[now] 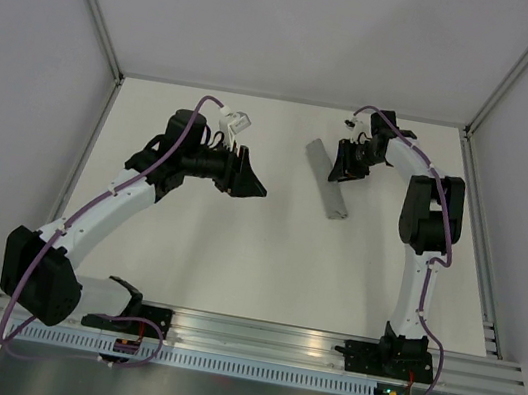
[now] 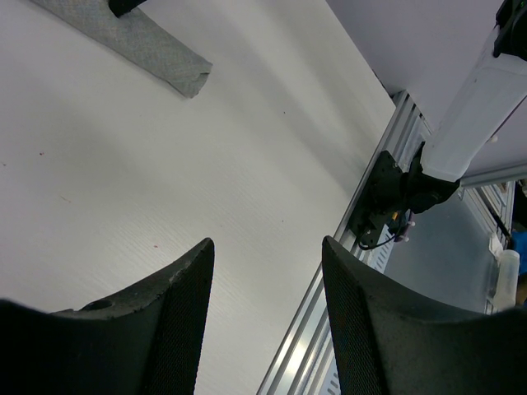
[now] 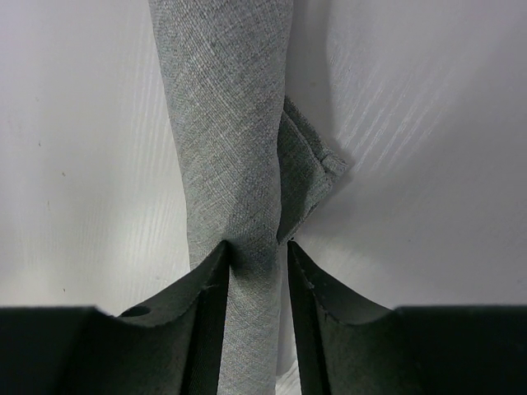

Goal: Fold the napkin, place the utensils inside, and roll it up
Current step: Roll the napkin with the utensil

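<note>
The grey napkin [image 1: 332, 193] lies on the white table as a tight roll, slanting from far left to near right. It also shows in the left wrist view [image 2: 140, 41] and fills the right wrist view [image 3: 230, 123], with a loose corner flap [image 3: 306, 164] on its right side. My right gripper [image 1: 340, 168] straddles the roll's middle, and its jaws [image 3: 257, 244] pinch the roll at the tips. My left gripper [image 1: 252, 183] is open and empty [image 2: 268, 243], above bare table to the left of the roll. No utensils are in view.
Pale walls enclose the table on three sides. An aluminium rail [image 1: 261, 334] with the arm bases runs along the near edge; the right arm's base [image 2: 395, 193] shows in the left wrist view. Bare table lies between the two arms.
</note>
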`<action>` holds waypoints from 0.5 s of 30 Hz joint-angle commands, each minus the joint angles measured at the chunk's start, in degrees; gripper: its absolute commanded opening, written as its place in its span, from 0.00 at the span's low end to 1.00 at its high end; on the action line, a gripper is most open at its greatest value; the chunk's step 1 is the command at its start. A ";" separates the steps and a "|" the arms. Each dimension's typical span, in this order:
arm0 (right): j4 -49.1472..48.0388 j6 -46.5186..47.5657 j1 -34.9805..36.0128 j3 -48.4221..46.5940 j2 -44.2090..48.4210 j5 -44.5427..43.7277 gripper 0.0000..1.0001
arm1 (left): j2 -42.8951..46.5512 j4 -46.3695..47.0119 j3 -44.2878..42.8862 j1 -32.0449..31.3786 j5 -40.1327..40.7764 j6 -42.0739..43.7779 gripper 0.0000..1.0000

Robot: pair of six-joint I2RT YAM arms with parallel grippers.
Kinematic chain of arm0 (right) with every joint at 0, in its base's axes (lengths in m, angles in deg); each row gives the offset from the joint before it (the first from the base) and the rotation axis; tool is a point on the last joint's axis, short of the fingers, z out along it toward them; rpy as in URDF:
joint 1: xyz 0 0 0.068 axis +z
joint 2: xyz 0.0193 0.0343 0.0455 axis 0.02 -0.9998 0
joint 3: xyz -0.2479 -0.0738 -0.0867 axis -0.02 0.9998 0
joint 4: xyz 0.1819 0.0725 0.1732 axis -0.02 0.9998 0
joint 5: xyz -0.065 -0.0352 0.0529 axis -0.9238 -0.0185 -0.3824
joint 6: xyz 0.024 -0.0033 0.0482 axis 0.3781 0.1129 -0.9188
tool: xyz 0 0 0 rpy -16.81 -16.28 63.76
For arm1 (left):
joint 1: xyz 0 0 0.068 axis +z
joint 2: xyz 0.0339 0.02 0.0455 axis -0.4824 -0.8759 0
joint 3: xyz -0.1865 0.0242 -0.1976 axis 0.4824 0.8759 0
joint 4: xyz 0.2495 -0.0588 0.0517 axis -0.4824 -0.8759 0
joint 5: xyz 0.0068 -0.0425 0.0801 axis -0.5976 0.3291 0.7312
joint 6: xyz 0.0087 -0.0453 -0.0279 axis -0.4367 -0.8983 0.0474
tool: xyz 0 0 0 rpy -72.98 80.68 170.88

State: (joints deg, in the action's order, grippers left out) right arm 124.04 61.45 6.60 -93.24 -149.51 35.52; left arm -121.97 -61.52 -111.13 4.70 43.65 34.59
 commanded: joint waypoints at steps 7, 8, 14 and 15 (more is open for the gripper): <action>1.46 1.06 -0.28 -3.28 2.29 -1.09 0.42 | 0.04 1.26 0.17 -0.12 -1.66 -3.02 0.60; 1.55 1.06 -0.36 -3.46 2.46 -0.91 0.42 | 0.04 1.35 0.17 -0.12 -1.75 -3.02 0.60; 2.69 0.71 -0.36 -5.74 2.55 1.20 0.43 | 0.13 1.35 0.26 -0.12 -1.84 -2.85 0.60; 2.78 0.53 -0.37 -6.09 2.64 1.46 0.44 | 0.13 1.35 0.26 -0.12 -1.84 -2.85 0.60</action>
State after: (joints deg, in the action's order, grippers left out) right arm 125.48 62.28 6.54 -96.27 -149.47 36.02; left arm -121.97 -61.14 -111.00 4.70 43.40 34.55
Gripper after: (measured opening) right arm 0.435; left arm 0.598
